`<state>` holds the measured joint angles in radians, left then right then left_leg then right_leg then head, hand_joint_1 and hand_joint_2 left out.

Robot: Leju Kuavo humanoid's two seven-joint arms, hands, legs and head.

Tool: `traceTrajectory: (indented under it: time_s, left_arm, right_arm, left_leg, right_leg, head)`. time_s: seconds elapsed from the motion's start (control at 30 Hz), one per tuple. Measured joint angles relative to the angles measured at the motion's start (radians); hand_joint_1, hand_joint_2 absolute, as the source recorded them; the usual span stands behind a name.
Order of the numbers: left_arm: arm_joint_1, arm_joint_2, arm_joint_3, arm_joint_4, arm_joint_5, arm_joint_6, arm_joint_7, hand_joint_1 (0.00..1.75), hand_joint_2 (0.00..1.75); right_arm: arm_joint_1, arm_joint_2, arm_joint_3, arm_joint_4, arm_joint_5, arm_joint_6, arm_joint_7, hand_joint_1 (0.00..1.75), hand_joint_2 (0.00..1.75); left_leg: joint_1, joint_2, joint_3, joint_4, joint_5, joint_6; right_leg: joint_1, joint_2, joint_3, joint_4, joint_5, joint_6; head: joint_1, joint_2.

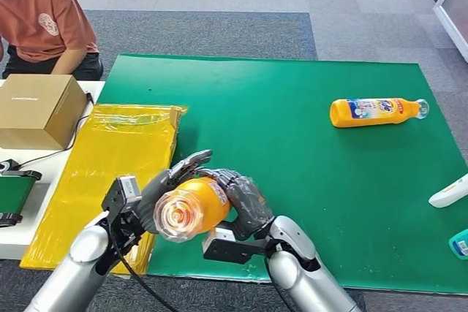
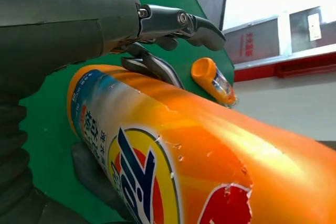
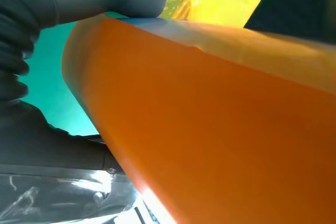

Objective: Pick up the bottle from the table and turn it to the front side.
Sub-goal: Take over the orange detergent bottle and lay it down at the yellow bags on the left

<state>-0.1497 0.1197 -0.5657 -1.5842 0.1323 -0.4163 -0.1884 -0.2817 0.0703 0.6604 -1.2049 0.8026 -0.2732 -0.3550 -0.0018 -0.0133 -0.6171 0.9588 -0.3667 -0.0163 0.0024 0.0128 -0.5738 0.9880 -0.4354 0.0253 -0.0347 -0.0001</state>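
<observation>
Above the green mat [image 1: 309, 180], the right hand grips the bottle, the left hand [image 1: 165, 188] open beside it.

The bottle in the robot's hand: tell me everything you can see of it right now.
The held bottle is orange, glossy plastic by its look, with a blue, yellow and red printed label. It is lifted off the green mat, lying roughly level, one blurred end toward the head camera. The right hand grips it, the left hand open beside it. The label's edge looks torn in the left wrist view.
</observation>
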Motion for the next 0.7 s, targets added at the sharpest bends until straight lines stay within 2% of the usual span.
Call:
traceTrajectory:
  time_s: [0.2, 0.23, 0.33, 0.37, 0.7]
  left_arm:
    - [-0.044, 0.040, -0.044, 0.021, -0.084, 0.008, -0.001, 0.00, 1.75]
    - [-0.051, 0.046, -0.051, 0.023, -0.099, 0.011, -0.001, 0.13, 1.75]
    - [-0.068, 0.061, -0.069, 0.028, -0.139, 0.020, -0.002, 1.44, 1.75]
    - [-0.071, 0.065, -0.073, 0.029, -0.150, 0.024, -0.002, 1.75, 1.75]
    - [-0.078, 0.073, -0.085, 0.027, -0.215, 0.081, -0.012, 1.75, 1.75]
  right_arm:
    - [-0.015, 0.000, 0.020, 0.032, -0.003, 0.018, 0.005, 1.75, 1.75]
    - [-0.017, 0.000, 0.023, 0.037, -0.003, 0.019, 0.006, 1.75, 1.75]
    - [-0.023, 0.000, 0.027, 0.049, -0.004, 0.021, 0.008, 1.75, 1.75]
    - [-0.025, 0.000, 0.028, 0.052, -0.004, 0.021, 0.008, 1.75, 1.75]
    - [-0.031, 0.002, 0.028, 0.073, -0.002, 0.031, 0.016, 1.75, 1.75]
  left_leg:
    - [0.000, 0.000, 0.000, 0.000, 0.000, 0.000]
    - [0.000, 0.000, 0.000, 0.000, 0.000, 0.000]
    - [0.000, 0.000, 0.000, 0.000, 0.000, 0.000]
    - [0.000, 0.000, 0.000, 0.000, 0.000, 0.000]
    - [0.000, 0.000, 0.000, 0.000, 0.000, 0.000]
  right_leg:
    - [0.000, 0.000, 0.000, 0.000, 0.000, 0.000]
    - [0.000, 0.000, 0.000, 0.000, 0.000, 0.000]
    - [0.000, 0.000, 0.000, 0.000, 0.000, 0.000]
    - [0.000, 0.000, 0.000, 0.000, 0.000, 0.000]
    - [0.000, 0.000, 0.000, 0.000, 0.000, 0.000]
  head:
    - [0.000, 0.000]
    - [0.000, 0.000]
    - [0.000, 0.000]
    - [0.000, 0.000]
    - [0.000, 0.000]
